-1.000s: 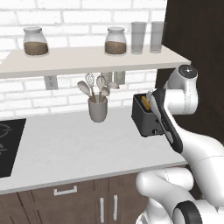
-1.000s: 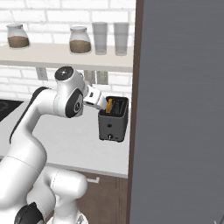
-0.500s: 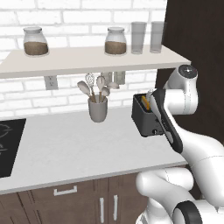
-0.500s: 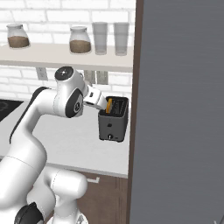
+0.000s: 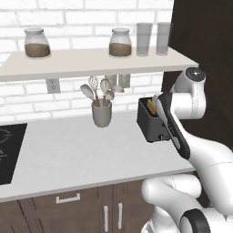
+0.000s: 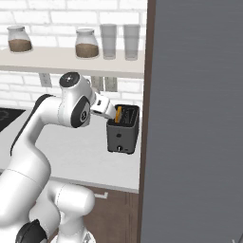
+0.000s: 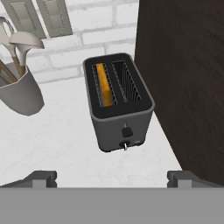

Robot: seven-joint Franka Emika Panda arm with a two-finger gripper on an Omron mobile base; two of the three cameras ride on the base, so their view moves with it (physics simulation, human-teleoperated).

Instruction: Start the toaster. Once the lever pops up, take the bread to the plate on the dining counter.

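A home kitchen, rendered: a white brick wall (image 5: 68, 102) with sockets (image 5: 53, 85), a pale bench (image 5: 82, 154) over dark wood cupboards (image 5: 68, 211) with bar handles, and a black hob (image 5: 10, 152) at its left end. A shelf (image 5: 91, 61) carries two filled jars (image 5: 120, 43) and two glasses (image 5: 152, 38). On the bench stand a cup of utensils (image 5: 102, 111) and a toaster (image 7: 119, 103) with bread (image 7: 104, 83) in one slot
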